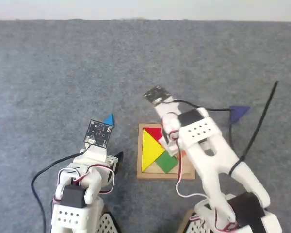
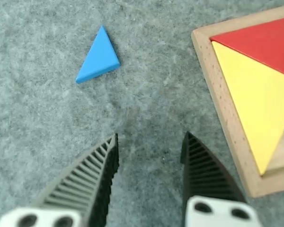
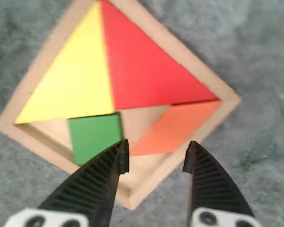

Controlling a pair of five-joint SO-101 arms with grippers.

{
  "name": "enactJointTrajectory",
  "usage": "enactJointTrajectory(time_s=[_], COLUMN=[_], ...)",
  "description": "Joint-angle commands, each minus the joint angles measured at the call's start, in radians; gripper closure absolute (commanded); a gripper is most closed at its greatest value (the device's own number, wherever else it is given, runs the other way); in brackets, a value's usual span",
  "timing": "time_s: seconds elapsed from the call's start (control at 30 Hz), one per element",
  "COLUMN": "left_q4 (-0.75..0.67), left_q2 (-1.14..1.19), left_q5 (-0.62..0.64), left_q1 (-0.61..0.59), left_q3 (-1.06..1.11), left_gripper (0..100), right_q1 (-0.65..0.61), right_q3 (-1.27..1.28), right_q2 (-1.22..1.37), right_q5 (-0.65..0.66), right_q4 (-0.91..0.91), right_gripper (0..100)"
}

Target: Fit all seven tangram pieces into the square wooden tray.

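Note:
The square wooden tray [image 1: 139, 151] lies between the two arms and holds a yellow triangle [image 1: 149, 148], a red triangle [image 1: 154, 132], a green square [image 1: 167, 162] and an orange piece [image 3: 173, 128]. My right gripper [image 3: 155, 153] hovers open just above the tray [image 3: 229, 101], over the orange piece and the green square [image 3: 94, 135]. A light blue triangle [image 2: 98, 57] lies on the carpet left of the tray [image 2: 217, 94]. My left gripper [image 2: 150, 147] is open above bare carpet, short of that triangle. A dark blue triangle [image 1: 239, 112] lies on the carpet to the right.
Grey carpet [image 1: 63, 73] covers the whole table, with wide free room at the back and left. Black cables [image 1: 259, 121] run over the carpet near the dark blue triangle and beside the left arm's base.

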Motion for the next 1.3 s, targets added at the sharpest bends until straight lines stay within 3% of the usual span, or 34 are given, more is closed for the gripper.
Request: enactJointTrajectory(time_s=[0.0,0.1,0.43,0.53,0.67,0.83,1.07,1.27], left_q4=[-0.005,-0.005,-0.005,-0.005,-0.005,-0.005,-0.005,-0.005], left_q2=[-0.008,-0.008,-0.008,-0.008,-0.008,-0.008,-0.008,-0.008], left_q5=[-0.002,-0.002,-0.002,-0.002,-0.002,-0.002,-0.002,-0.002], left_q1=[0.005,0.005,0.005,0.005,0.005,0.005,0.005,0.005], left_q3=[-0.007,-0.007,-0.007,-0.007,-0.007,-0.007,-0.007,-0.007], left_gripper=[79,79,79,79,79,79,79,79], right_q1=[0.047,0.088,0.539,0.624,0.639,0.636,0.664,0.670], right_q3=[0.054,0.112,0.071,0.052,-0.003,-0.095,-0.176,-0.275], right_q2=[-0.031,-0.042,-0.200,-0.188,-0.120,0.022,0.145,0.179], right_q5=[0.048,0.054,0.029,0.061,0.066,-0.109,-0.130,-0.338], right_q4=[-0.033,-0.065,-0.074,-0.084,-0.082,-0.081,-0.082,-0.091], right_gripper=[81.5,81.5,81.2,81.2,81.1,81.1,81.1,81.1])
